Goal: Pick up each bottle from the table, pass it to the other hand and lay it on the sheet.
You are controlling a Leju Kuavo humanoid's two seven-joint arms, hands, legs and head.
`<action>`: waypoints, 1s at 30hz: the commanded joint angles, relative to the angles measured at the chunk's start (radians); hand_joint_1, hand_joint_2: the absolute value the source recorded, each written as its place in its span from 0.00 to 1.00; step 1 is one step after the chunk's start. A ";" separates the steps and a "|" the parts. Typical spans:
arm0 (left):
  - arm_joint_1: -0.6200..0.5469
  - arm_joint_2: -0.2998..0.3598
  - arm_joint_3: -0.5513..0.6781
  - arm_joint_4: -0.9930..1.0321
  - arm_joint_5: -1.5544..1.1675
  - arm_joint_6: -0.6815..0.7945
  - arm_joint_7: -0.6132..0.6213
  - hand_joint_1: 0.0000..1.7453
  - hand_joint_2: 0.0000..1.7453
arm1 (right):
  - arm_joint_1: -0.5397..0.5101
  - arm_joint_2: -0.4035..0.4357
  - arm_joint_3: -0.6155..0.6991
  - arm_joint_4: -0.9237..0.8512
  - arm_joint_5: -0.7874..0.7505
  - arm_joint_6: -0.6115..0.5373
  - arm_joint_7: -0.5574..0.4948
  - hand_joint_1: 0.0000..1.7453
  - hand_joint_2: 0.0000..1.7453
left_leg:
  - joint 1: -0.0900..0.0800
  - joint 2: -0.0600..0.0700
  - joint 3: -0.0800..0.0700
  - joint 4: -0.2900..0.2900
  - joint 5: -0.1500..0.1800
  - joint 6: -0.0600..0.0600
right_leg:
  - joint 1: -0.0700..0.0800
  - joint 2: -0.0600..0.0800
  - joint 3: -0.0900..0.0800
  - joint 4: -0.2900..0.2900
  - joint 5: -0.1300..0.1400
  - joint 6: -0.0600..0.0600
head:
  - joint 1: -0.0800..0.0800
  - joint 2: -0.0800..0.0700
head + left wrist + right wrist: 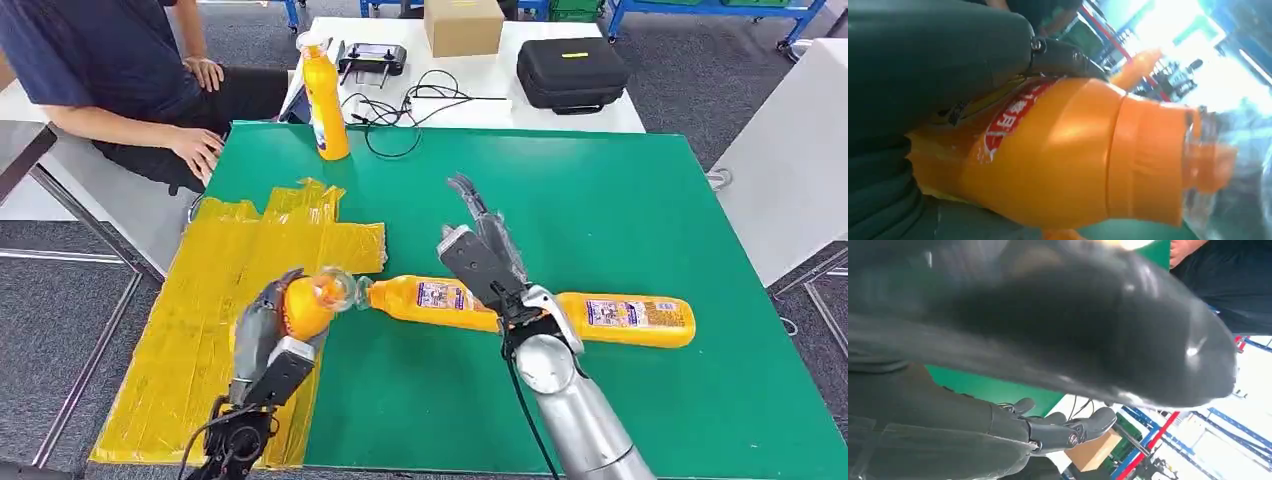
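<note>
One orange plastic bottle (308, 305) sits gripped in the left hand (268, 335), lower left, over the yellow sheet (215, 330); the right hand (480, 255) hovers empty, fingers apart.

High head view; close wrist views

Beyond the green table (640, 200), a white table (480, 105) carries a cardboard box (463, 25), a black zipped case (571, 73), a black controller (372, 59) and looping black cables (405, 110), while a seated person (110, 70) rests a hand (197, 152) at the green table's corner.
</note>
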 commanded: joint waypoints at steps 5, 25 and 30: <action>-0.009 0.050 -0.211 0.117 0.007 -0.072 0.100 0.00 1.00 | -0.023 -0.007 0.039 0.036 -0.013 0.006 -0.002 0.00 0.00 | 0.000 0.002 0.004 -0.002 0.000 -0.001 | 0.000 0.001 0.003 -0.002 0.000 -0.001 | 0.000 0.000; -0.042 0.056 -0.261 0.149 -0.001 -0.162 0.168 0.00 0.00 | -0.003 0.003 0.017 0.025 0.012 0.025 0.008 0.00 0.00 | 0.001 0.001 0.001 -0.001 0.000 -0.001 | 0.001 -0.001 0.001 -0.001 0.000 -0.001 | 0.000 0.000; -0.053 0.054 -0.259 0.157 -0.003 -0.176 0.173 0.00 0.00 | 0.004 -0.003 0.014 0.031 0.032 0.035 0.013 0.00 0.00 | 0.001 0.001 0.002 -0.001 0.000 -0.001 | 0.001 -0.001 0.001 -0.001 0.000 -0.001 | 0.000 0.000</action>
